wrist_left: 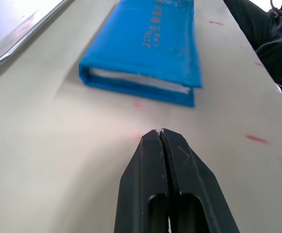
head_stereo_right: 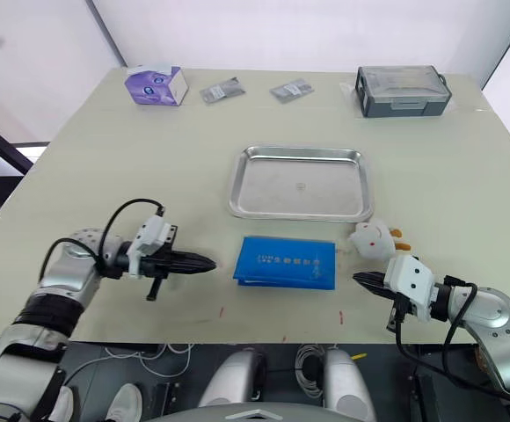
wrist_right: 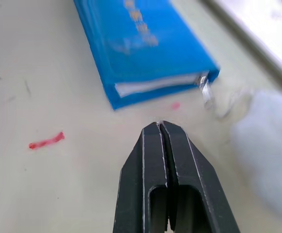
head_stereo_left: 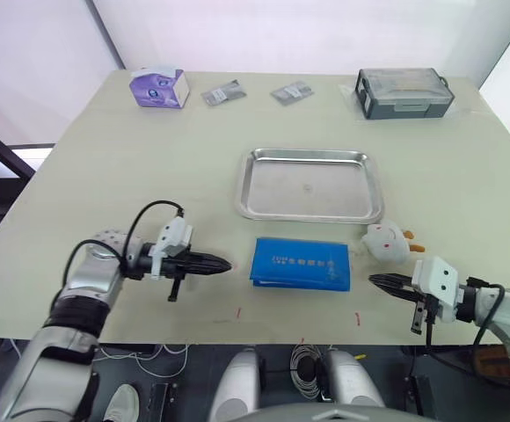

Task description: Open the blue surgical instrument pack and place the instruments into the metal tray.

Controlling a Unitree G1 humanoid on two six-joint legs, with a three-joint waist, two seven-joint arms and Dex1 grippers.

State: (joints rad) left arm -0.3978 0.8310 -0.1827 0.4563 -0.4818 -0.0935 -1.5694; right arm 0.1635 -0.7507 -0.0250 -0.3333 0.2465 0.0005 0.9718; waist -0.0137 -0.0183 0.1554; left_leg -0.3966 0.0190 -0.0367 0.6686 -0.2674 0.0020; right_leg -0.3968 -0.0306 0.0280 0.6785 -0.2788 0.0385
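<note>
The blue surgical instrument pack (head_stereo_left: pixel 300 264) is seen lying flat near the table's (head_stereo_left: pixel 79 176) front edge, just before the metal tray (head_stereo_left: pixel 310 184). Both the left gripper (head_stereo_left: pixel 224 263) and right gripper (head_stereo_left: pixel 374 280) are pressed closed, empty. The wrap is judged soft, slippery; an open end flap is best pinched

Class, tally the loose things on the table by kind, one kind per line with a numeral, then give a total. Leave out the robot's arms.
Blue pack: 1
Metal tray: 1
Purple tissue box: 1
Grey foil sachets: 2
Grey lidded box: 1
White soft toy: 1
Total: 7
</note>
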